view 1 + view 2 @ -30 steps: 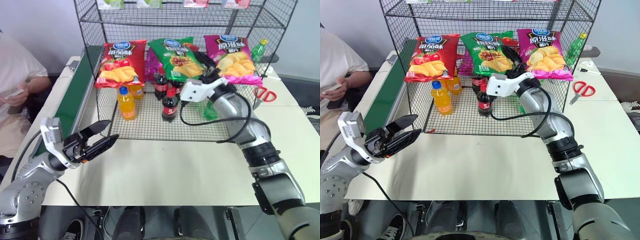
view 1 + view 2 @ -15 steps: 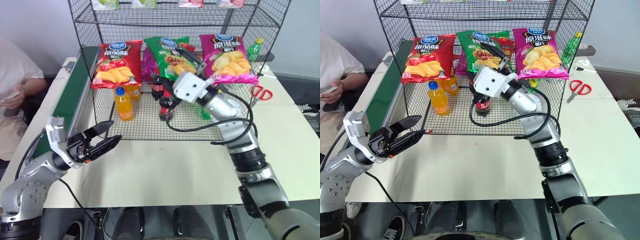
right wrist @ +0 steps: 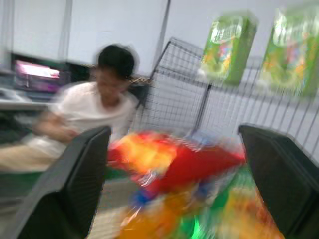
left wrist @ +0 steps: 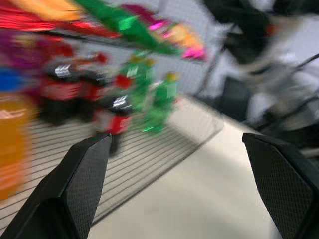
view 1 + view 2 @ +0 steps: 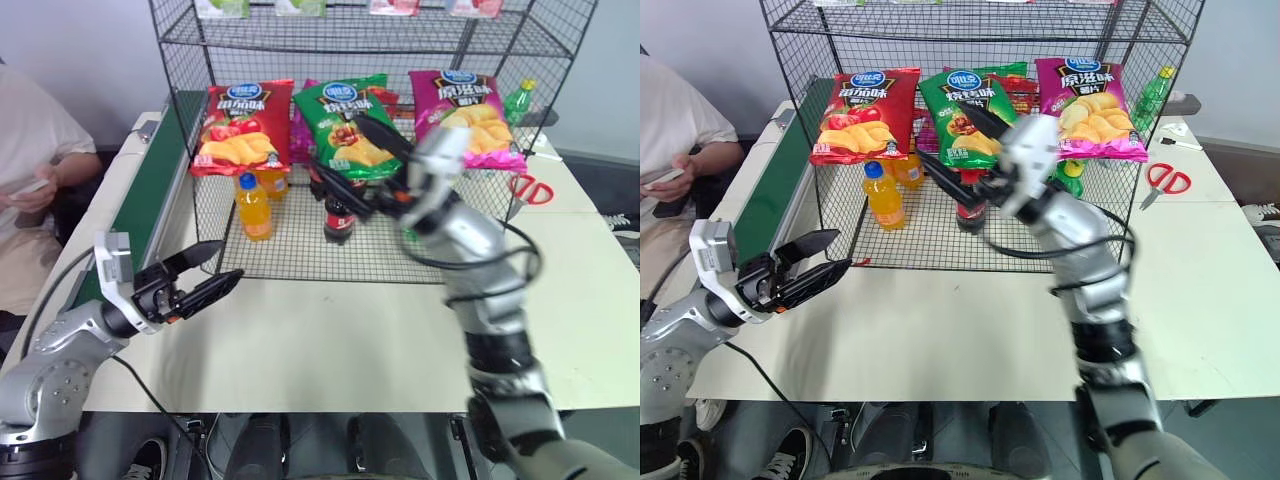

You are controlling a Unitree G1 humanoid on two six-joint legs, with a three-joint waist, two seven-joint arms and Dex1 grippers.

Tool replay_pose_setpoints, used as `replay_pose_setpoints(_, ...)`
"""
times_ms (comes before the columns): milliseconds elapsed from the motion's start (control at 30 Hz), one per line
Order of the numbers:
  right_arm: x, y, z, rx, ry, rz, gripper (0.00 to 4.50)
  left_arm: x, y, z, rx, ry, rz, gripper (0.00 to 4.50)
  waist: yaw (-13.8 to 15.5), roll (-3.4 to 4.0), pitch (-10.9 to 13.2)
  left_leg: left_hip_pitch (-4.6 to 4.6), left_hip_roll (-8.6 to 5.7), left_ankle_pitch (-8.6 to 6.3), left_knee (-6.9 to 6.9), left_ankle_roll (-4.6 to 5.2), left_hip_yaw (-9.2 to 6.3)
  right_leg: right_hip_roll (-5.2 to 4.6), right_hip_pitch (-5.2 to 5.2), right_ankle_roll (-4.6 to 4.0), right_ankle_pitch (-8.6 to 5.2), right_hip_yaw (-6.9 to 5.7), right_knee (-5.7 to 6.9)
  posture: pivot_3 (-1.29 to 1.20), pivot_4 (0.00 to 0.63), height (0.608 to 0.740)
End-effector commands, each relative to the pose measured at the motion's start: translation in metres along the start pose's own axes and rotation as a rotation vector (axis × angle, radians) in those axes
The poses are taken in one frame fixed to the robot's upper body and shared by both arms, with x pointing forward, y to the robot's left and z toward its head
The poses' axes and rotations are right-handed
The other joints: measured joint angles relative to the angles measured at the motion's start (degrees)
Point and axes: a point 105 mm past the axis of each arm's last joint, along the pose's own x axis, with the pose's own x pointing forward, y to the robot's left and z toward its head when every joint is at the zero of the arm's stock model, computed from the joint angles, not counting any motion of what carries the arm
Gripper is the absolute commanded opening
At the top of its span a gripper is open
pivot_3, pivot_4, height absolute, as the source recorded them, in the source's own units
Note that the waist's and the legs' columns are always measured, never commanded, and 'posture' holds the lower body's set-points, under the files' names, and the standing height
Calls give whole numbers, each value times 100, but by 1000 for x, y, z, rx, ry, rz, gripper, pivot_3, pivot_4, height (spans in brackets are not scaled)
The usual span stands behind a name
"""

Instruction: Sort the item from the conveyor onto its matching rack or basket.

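The green crisp bag leans on the black wire rack, between a red bag and a magenta bag. My right gripper hovers in front of the green bag, open, with nothing between its fingers. Its wrist view has both fingers spread wide before the red bag. The dark-green conveyor runs along the table's left side with nothing on the stretch I see. Beside the conveyor, well above the table, my left gripper is open and empty, pointing toward the rack.
An orange drink bottle, cola bottles and green bottles stand in the rack's lower basket. Red scissors lie on the table right of the rack. A person sits at the far left by the conveyor.
My right gripper has pulled back from the crisp bags toward me and rolled its wrist over. The green bag stays on the rack. The left gripper has kept its place.
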Motion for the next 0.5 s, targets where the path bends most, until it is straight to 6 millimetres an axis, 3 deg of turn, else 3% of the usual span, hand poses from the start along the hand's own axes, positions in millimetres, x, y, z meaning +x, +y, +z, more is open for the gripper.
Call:
replay_pose_setpoints(33, -48, 0, 17, 20, 84, 83, 4233, -14, 17, 16, 170, 29, 133, 4500, 39, 0, 0, 1, -1, -1, 0, 1, 1, -1, 0, 0, 0, 0, -1, 0, 150, 739)
replay_pose_setpoints(267, -132, 6, -13, 35, 401, 126, 4375, -41, 37, 9, 214, 161, 229, 4500, 42, 3, 0, 7, 8, -1, -11, 2, 4, 10, -1, -3, -2, 6, -4, 0, 150, 739)
replay_pose_setpoints(367, -150, 1, -21, -21, 468, 91, 4375, -48, 45, 9, 247, 183, 235, 4500, 30, 2, 0, 9, 8, -1, -8, 2, 6, 11, 1, -2, -1, 7, -2, 0, 150, 739)
replay_pose_setpoints(500, -154, -8, -21, -31, 465, 57, 4375, -50, 54, 8, 275, 215, 251, 4500, 49, 2, 0, 16, 7, -1, 0, 1, 7, 11, 11, -2, 0, 8, 1, 0, 150, 739)
